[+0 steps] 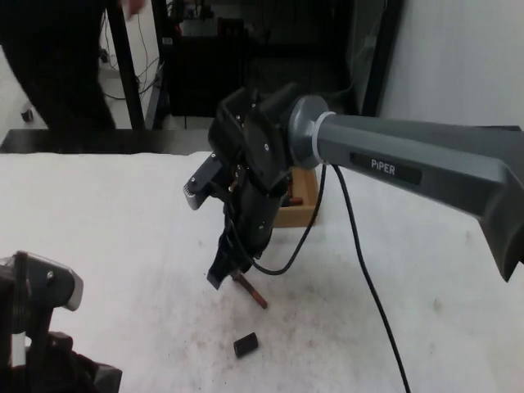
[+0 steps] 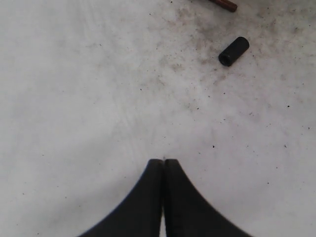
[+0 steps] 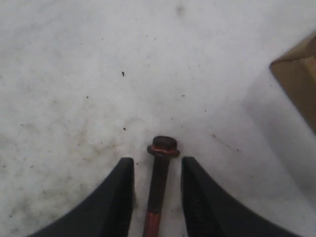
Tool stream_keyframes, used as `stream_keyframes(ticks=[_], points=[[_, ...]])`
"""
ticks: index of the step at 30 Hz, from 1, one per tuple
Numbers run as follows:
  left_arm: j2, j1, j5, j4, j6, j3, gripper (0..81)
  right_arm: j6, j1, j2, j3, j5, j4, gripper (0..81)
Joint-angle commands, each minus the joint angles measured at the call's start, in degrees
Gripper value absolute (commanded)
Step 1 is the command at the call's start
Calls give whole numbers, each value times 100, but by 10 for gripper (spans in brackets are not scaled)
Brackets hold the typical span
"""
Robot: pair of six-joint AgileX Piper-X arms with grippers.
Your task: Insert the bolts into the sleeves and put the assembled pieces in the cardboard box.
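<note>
- Bolt point(image 3: 159, 182): one piece, copper-brown, flanged head. It lies flat on the white bench point(image 1: 123, 229), with its shank between the two fingers of my right gripper point(image 3: 157, 164) and its head just past the fingertips. In the high view it shows as a reddish bar point(image 1: 254, 292) below that gripper.
- Right gripper: lowered close to the bench, fingers parted to either side of the shank. I see a narrow gap on each side, so nothing is clamped.
- Sleeve point(image 2: 233, 51): one piece, short black cylinder with its bore open at one end. It lies on its side on the bench, near the bolt but apart from it and nearer the camera in the high view point(image 1: 246, 344). Nothing is in it.
- Left gripper point(image 2: 164, 165): fingers pressed together tip to tip, holding nothing. It hangs over bare bench, well apart from the sleeve.
- Cardboard box point(image 1: 301, 214): brown and open-topped. It sits on the bench behind the right arm's wrist, which partly hides it. A corner of it shows in the right wrist view point(image 3: 298, 79). I cannot tell what it contains.
- Cable point(image 1: 368, 278): black, trailing from the right arm across the bench.
- Bench surface: scattered with dark specks and smudges around bolt and sleeve.
</note>
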Motion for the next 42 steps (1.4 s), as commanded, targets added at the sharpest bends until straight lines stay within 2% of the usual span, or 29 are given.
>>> stream_keyframes(ticks=[1,19,40,42], points=[[-56,-6,44,-35,52,-10,3,-57,-73,-37,-16,13,185,310],[-56,-6,44,-111,52,-10,3,-57,-97,305,-16,-39,430,310],[-56,-6,44,-370,52,12,3,-57,-97,305,-16,-39,-147,310],[-56,-6,44,-370,52,12,3,-57,-97,305,-16,-39,-142,291]])
